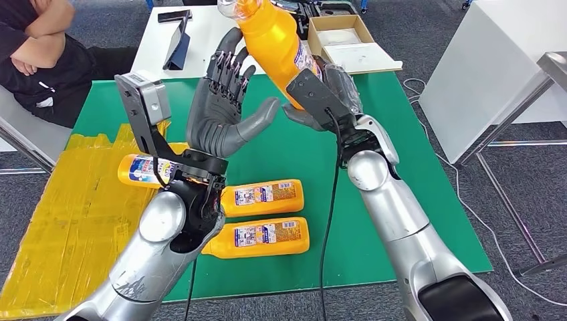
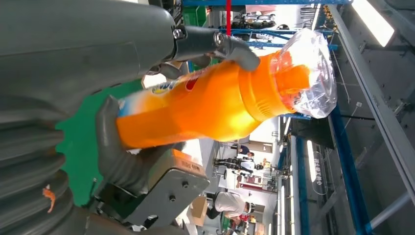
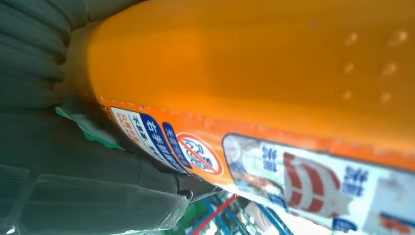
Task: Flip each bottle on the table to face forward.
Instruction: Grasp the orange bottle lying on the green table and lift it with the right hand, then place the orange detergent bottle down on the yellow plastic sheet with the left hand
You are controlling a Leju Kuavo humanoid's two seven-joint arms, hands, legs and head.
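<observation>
While the lifted orange bottle is gripped around its lower body by the right hand, it is held in the air above the green tabletop, towards the far edge, and its long axis is tilted, with the clear-wrapped cap end pointing up and away from the robot. The left hand is raised just beside it with fingers spread and nothing held, the palm turned towards the bottle's side; in the left wrist view the thumb and a fingertip are seen close against the bottle, though whether they touch cannot be told. The left hand is therefore judged the nearer free hand for any regrasp or turn about that long axis. Three more bottles are lying on their sides from the middle of the tabletop towards its front, below the left arm, with labels showing upward.
</observation>
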